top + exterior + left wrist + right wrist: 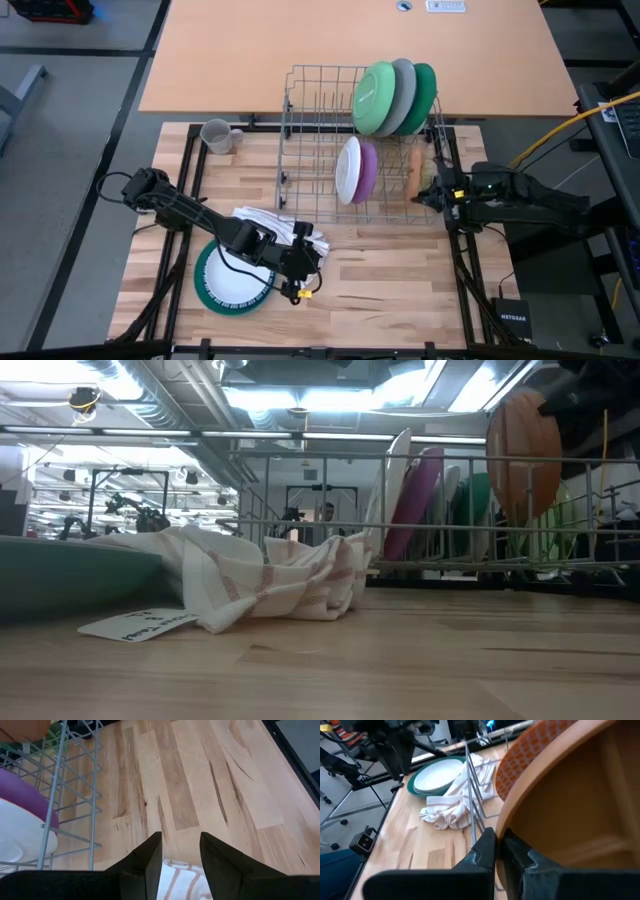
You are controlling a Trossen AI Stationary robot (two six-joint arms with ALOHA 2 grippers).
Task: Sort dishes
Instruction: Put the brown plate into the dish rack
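At the rack's right end, right end effector (pixel 496 851) is closed on the rim of the brown bowl (pixel 570 805), fingers pinched nearly together on its edge. Bowl is held on edge above the floor of the grey wire rack (pixel 320 120).

Left end effector (pixel 180 851) is over the front-left worktop (pixel 400 290), fingers parted with a clear gap, holding nothing; striped cloth (pixel 290 228) just below it, white plate with teal rim (pixel 232 282) under the arm.

In the rack: green plate (pixel 372 98), grey plate (pixel 404 90) and teal plate (pixel 427 90) upright at the back, white plate (pixel 347 170) and purple plate (pixel 367 168) upright in front. Grey mug (pixel 217 136) stands on the worktop left of the rack.
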